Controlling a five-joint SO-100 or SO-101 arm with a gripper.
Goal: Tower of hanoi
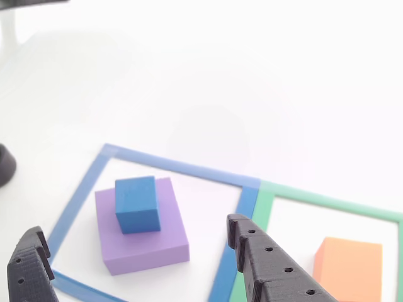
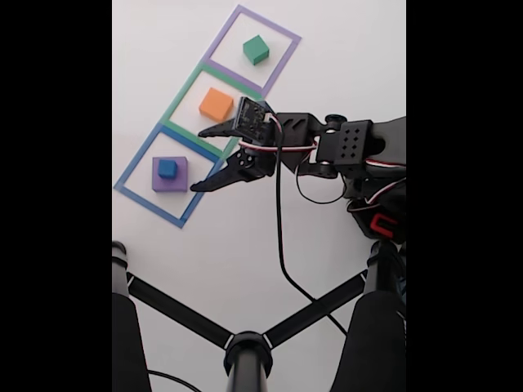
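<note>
Claw [image 2: 198,159] is hovering wide open and empty near the blue block [image 2: 167,168], which is sitting on the purple block [image 2: 170,175]; next, I judge, it needs lowering around the blue one.

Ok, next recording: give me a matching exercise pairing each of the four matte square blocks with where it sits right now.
Things:
1. small blue matte square block
2. large purple matte square block
3. orange matte square block
4. green matte square block

Places:
A. inside the flat purple outline
B. on top of another block
C. inside the flat green outline
D. flat on the table inside the flat blue outline

Pairs: 1-B, 2-D, 3-C, 4-A
</note>
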